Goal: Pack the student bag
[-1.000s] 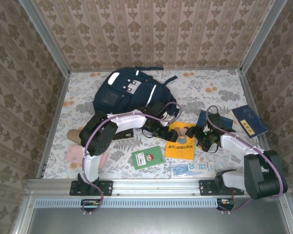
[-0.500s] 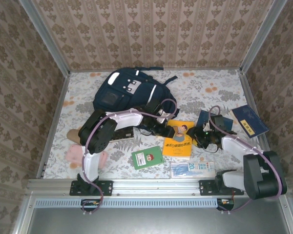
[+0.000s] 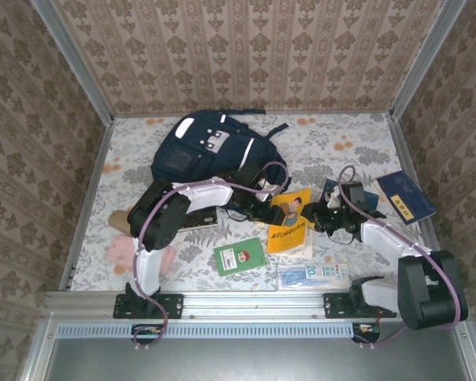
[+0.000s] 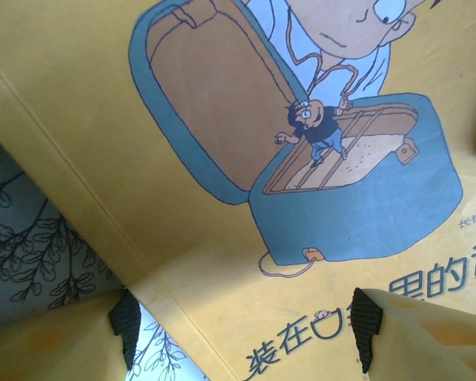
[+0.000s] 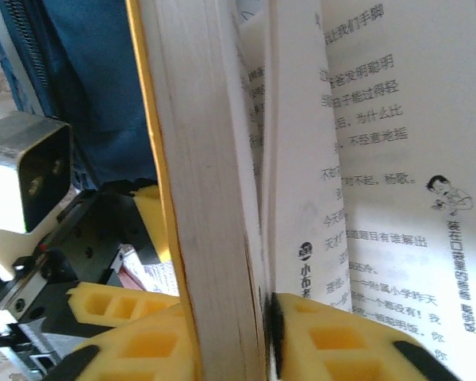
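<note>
The student bag (image 3: 210, 151), navy with white stripes, lies at the back of the table; its blue fabric (image 5: 87, 71) rises behind the book in the right wrist view. A yellow picture book (image 3: 289, 224) stands tilted up on its left edge. My right gripper (image 3: 317, 216) is shut on its page block (image 5: 214, 238), a yellow finger (image 5: 341, 341) on each side. My left gripper (image 3: 263, 208) sits at the book's left edge, open, its black pads (image 4: 125, 327) wide apart in front of the cover (image 4: 222, 159).
A green booklet (image 3: 240, 256) and a clear packet with a "20" label lie near the front edge. Two dark blue books (image 3: 404, 197) lie at the right. A pink item (image 3: 127, 250) and a tan one (image 3: 119, 221) sit at the left.
The right gripper has lifted the book's right side, so the book went from lying flat to standing tilted. The left gripper stayed at the book's left edge.
</note>
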Tool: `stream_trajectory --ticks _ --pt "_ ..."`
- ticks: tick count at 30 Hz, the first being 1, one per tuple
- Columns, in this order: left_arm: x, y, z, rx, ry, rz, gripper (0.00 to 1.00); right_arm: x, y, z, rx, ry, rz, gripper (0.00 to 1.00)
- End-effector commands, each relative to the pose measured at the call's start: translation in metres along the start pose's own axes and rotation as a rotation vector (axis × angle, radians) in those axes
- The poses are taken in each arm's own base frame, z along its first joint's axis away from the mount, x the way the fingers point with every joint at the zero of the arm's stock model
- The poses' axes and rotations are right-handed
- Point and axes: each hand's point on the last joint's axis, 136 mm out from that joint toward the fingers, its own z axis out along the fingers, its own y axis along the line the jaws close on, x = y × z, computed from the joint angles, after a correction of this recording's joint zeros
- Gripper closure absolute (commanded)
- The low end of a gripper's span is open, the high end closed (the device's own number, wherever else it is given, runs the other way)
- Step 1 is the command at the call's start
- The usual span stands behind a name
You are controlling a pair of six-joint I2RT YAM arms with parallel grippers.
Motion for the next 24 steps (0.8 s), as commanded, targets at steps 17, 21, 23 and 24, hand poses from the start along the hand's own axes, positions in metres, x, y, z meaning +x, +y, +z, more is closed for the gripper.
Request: stream_trajectory --ticks 17,21,23,24 --pt "-0.017 -0.026 -0.179 -0.109 -0.394 -0.124 0.16 -0.027 0.096 -0.074 -0.08 -0.231 -0.224 1.0" --pt "-0.02 -0.028 -0.2 -0.116 -0.445 -0.142 0.15 -0.025 0.135 -0.093 -0.151 -0.264 -0.298 1.0" --pt "-0.023 -0.029 -0.21 -0.136 -0.465 -0.134 0.11 -0.02 0.159 -0.102 -0.187 -0.264 -0.363 1.0" --pt "-0.025 -0.03 -0.213 -0.149 -0.473 -0.125 0.09 -0.017 0.169 -0.105 -0.205 -0.258 -0.392 1.0"
